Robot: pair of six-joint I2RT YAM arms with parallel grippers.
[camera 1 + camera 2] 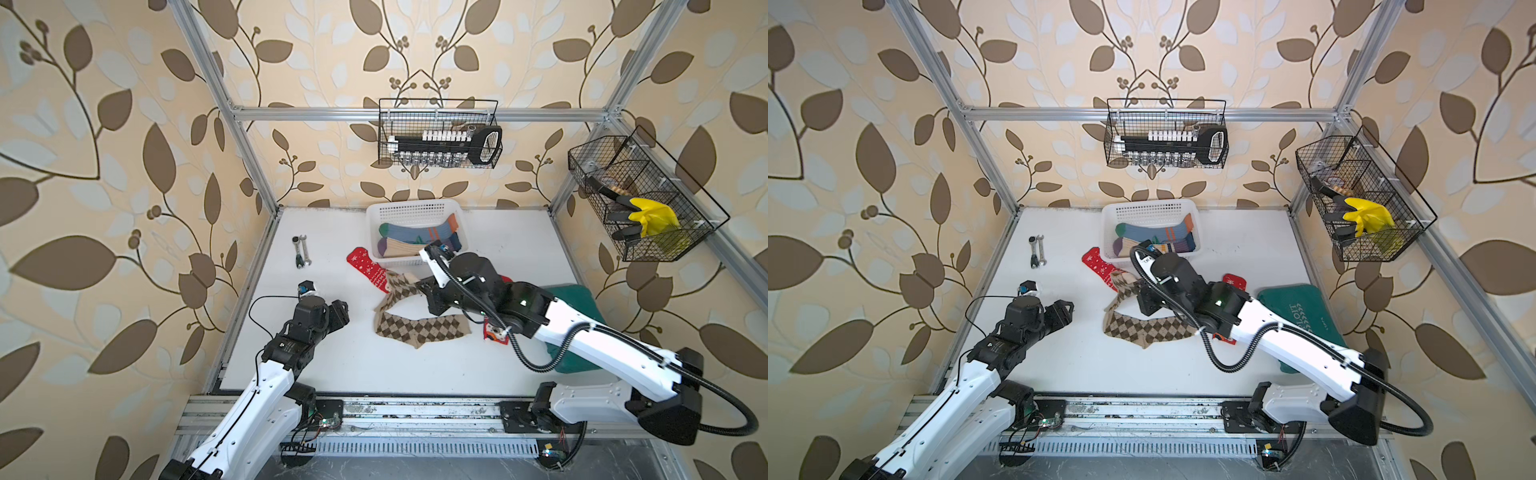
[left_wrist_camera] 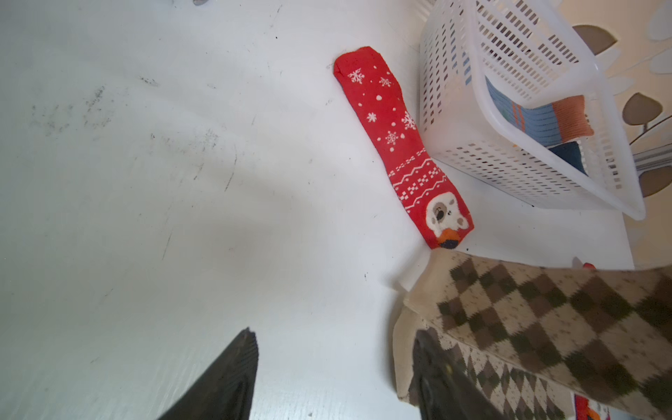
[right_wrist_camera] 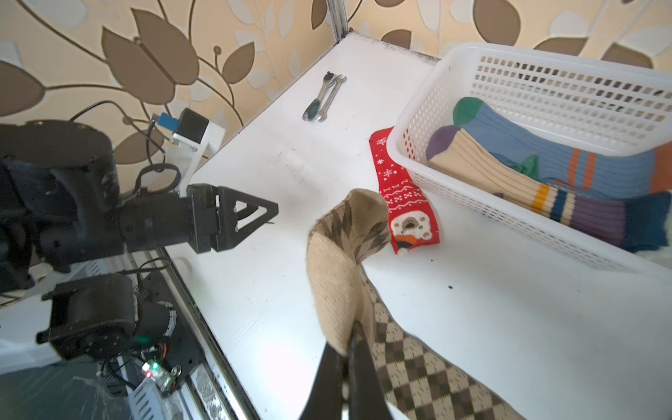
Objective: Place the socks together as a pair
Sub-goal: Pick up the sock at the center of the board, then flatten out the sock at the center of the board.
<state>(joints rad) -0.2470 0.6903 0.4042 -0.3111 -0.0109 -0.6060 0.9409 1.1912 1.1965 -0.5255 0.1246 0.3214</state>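
Note:
My right gripper (image 3: 350, 332) is shut on the pale edge of a brown argyle sock (image 3: 334, 262), which twists up off the table near the white basket (image 1: 415, 206). A second argyle sock (image 1: 422, 328) lies flat in front of it. One red Christmas sock (image 1: 368, 268) lies left of the basket; another red sock (image 1: 496, 332) shows partly under the right arm. Blue-grey socks (image 1: 415, 232) and beige, purple-toed socks (image 1: 399, 248) lie in the basket. My left gripper (image 2: 336, 338) is open over bare table, left of the argyle socks (image 2: 545, 320).
Two wrenches (image 1: 302, 249) lie at the back left of the table. A dark green cloth bag (image 1: 577, 299) lies at the right, under the right arm. Wire baskets (image 1: 440, 133) (image 1: 640, 199) hang on the back and right walls.

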